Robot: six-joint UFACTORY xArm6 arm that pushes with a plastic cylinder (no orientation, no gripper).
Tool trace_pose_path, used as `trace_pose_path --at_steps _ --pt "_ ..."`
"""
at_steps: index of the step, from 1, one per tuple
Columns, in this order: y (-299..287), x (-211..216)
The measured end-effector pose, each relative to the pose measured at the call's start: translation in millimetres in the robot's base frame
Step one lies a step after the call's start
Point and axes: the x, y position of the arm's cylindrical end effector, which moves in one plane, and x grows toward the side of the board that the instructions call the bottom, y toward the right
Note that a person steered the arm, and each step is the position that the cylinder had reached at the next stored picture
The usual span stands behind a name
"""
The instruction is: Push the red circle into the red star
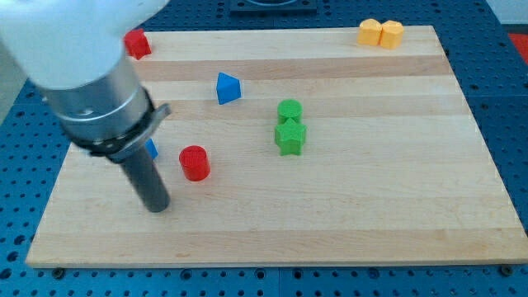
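The red circle (195, 162) is a short red cylinder on the wooden board, left of centre. The red star (137, 43) sits near the board's top left corner, partly hidden by the arm. My tip (157, 207) rests on the board just below and left of the red circle, a small gap apart from it. The red star lies far up the board from the red circle.
A blue triangular block (228, 88) lies above the red circle. Another blue block (151, 149) peeks out beside the rod. A green circle (289, 110) touches a green star (289, 137) at centre. Two yellow blocks (379, 33) sit at the top right.
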Motion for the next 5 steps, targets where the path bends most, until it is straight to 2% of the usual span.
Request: trace_pose_path --at_steps 2,3,5 --pt "25 -62" --pt "25 -71" --pt "61 -49"
